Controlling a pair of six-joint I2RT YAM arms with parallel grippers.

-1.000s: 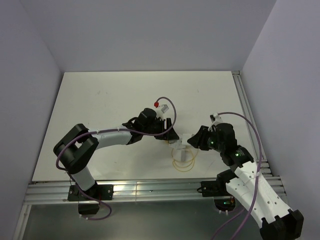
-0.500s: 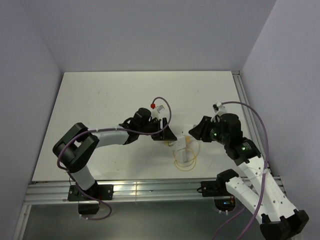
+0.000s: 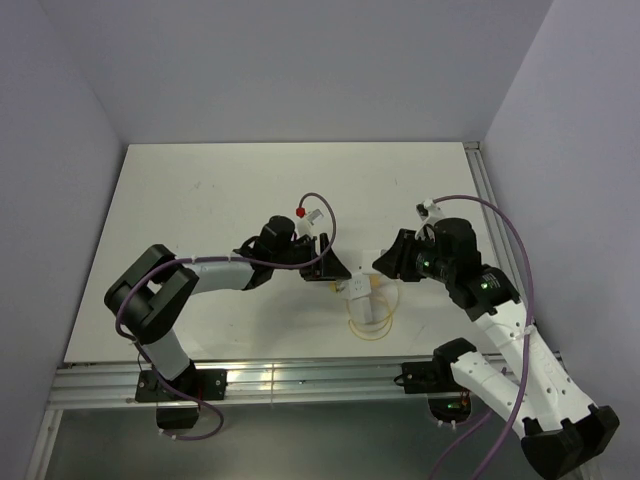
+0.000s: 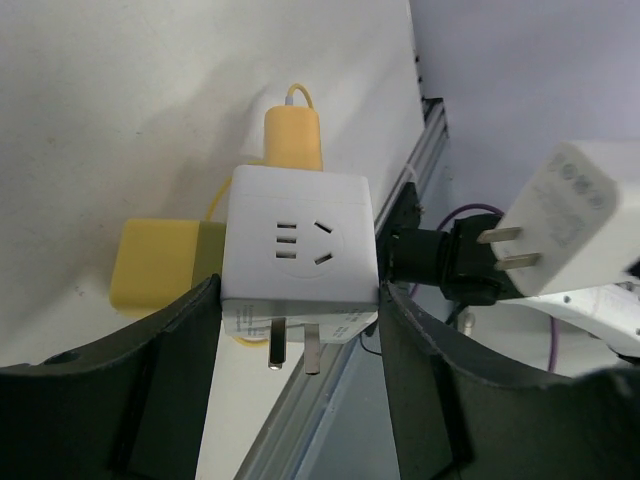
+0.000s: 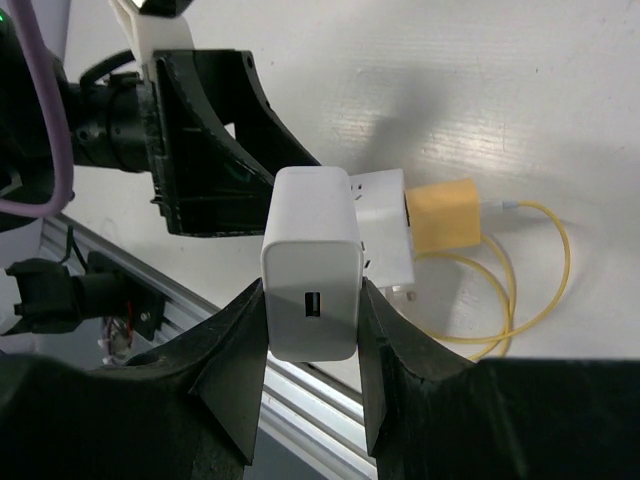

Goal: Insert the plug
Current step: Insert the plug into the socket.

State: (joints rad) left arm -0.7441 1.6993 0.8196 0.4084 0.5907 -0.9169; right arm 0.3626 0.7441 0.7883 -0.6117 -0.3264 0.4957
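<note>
My right gripper [image 5: 312,300] is shut on a white USB charger plug [image 5: 310,250], with its port end facing the wrist camera. In the left wrist view the plug [image 4: 580,225] hangs at the right, its two prongs [image 4: 498,248] pointing left and a gap away from the cube. My left gripper [image 4: 298,300] holds a white socket cube [image 4: 300,245] by its near end. The cube's socket face shows, and its own pins stick out below it. From above, the two grippers [image 3: 338,270] [image 3: 385,262] face each other over the cube [image 3: 357,290].
A yellow block [image 5: 443,216] sits against the held cube, and a coiled yellow cable [image 3: 370,322] lies on the white table [image 3: 200,200] below. An aluminium rail [image 3: 300,378] runs along the near edge and another rail [image 3: 495,230] along the right. Grey walls close in three sides.
The right arm has lifted and carried the plug up and a little left, higher above the cube. The left arm has drawn back slightly to the left. Both grips are unchanged.
</note>
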